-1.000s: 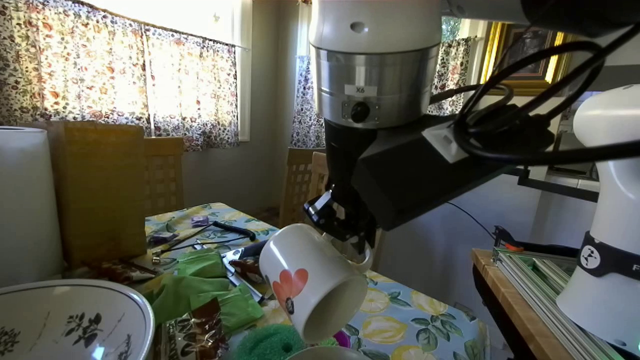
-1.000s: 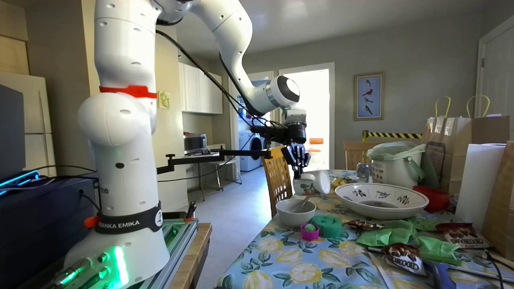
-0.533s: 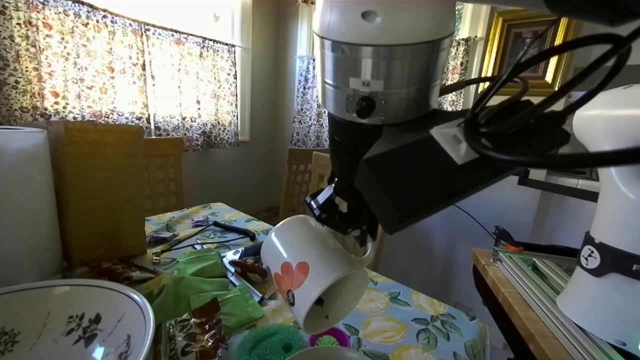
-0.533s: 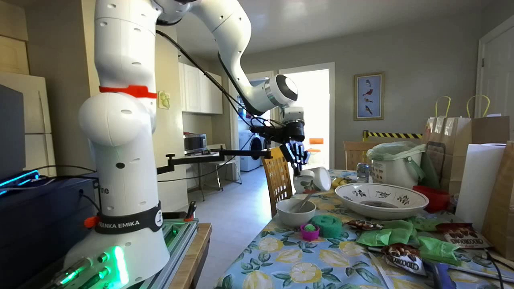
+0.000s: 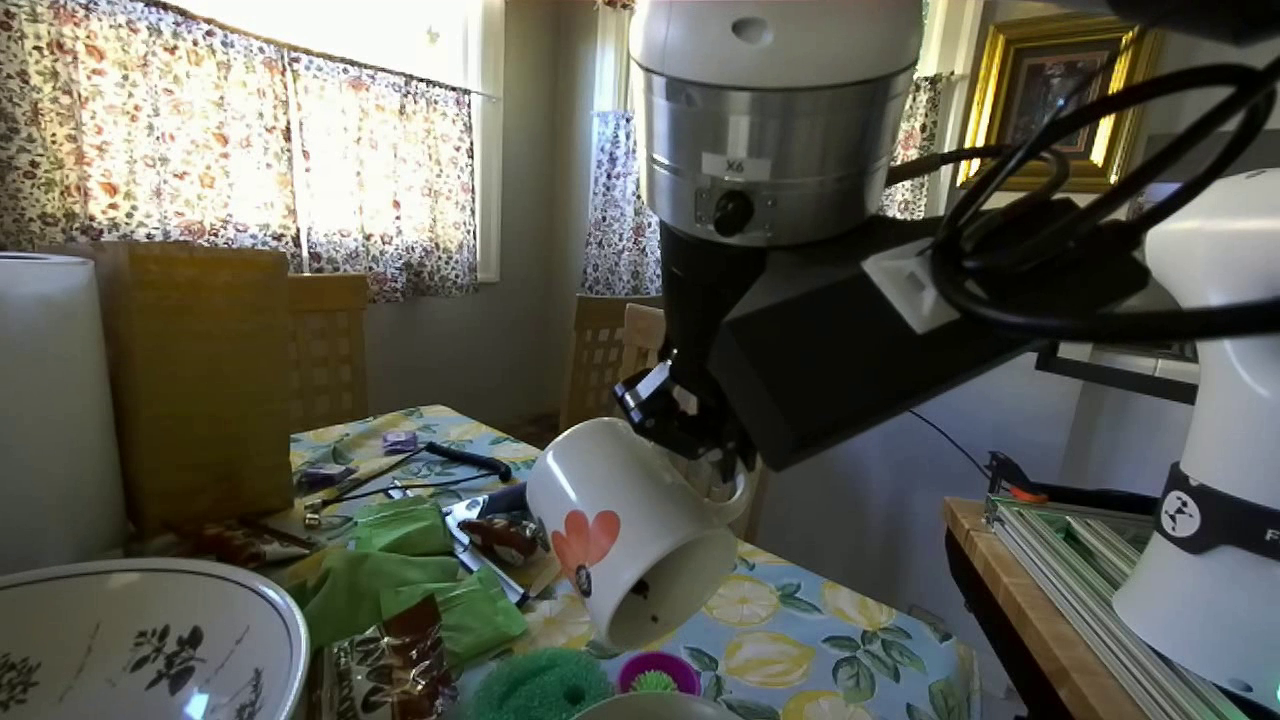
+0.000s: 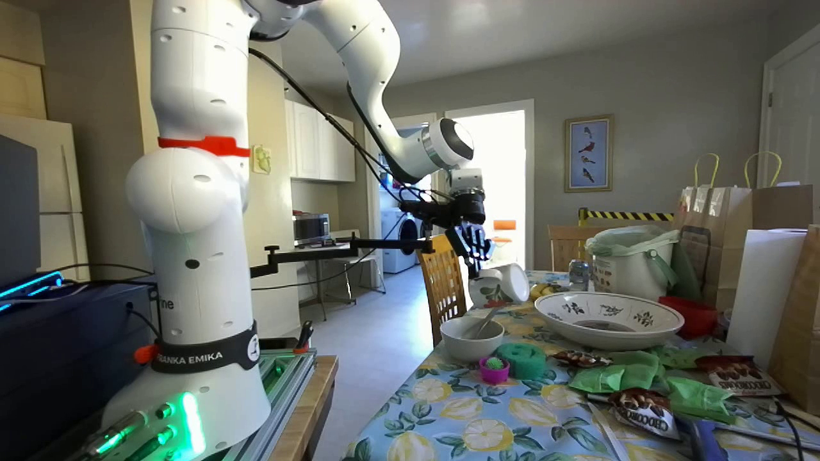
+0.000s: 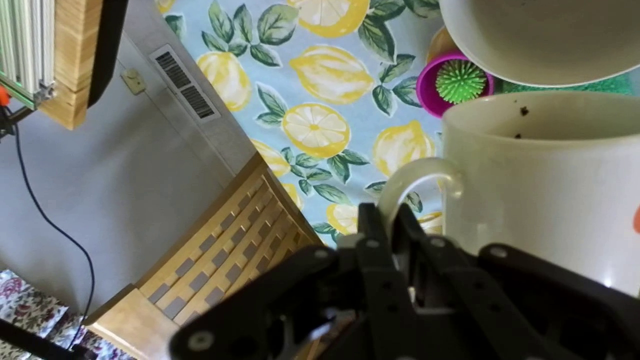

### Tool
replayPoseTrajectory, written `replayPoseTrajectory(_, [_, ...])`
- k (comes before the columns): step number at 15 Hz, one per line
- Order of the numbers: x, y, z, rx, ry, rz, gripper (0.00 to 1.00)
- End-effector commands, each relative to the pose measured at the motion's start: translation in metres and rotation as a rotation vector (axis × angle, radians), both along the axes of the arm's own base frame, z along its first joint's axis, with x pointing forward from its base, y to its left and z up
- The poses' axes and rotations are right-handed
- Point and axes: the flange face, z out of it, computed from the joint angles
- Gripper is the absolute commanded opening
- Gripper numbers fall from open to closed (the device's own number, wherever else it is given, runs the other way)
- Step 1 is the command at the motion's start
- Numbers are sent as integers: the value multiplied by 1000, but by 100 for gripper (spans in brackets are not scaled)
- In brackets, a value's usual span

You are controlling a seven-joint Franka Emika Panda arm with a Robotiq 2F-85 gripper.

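A white mug (image 5: 625, 530) with a red flower print hangs tilted in the air, its mouth facing sideways and down. It also shows in an exterior view (image 6: 503, 286) and in the wrist view (image 7: 540, 195). Small dark specks cling to its inner wall. My gripper (image 7: 385, 215) is shut on the mug's handle, one finger on each side of it. A white bowl (image 6: 471, 346) with a spoon (image 6: 488, 321) in it stands on the table below and near the mug. Its edge shows at the bottom of an exterior view (image 5: 655, 706) and in the wrist view (image 7: 545, 45).
A pink cup (image 6: 494, 373) with a green spiky ball and a green sponge (image 6: 526, 362) sit by the bowl. A large patterned bowl (image 6: 551, 314), green wrappers (image 6: 631, 371) and snack packets (image 6: 644, 413) lie beyond. A wooden chair (image 6: 442, 282) stands at the table edge.
The gripper has lifted the mug a little and turned its mouth slightly further downward. The specks inside have come into view, and the pink cup is uncovered in an exterior view.
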Motion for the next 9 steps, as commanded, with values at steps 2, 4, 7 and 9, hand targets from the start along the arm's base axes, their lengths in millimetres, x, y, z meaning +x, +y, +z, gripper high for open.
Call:
replayPoseTrajectory(2, [6, 9, 7, -32, -45, -29, 3])
replayPoseTrajectory(4, [7, 10, 7, -28, -38, -8, 3])
replayPoseTrajectory(7, [-1, 2, 0, -17, 0, 1, 11])
replayPoseTrajectory(9, [-1, 1, -2, -18, 4, 1, 11])
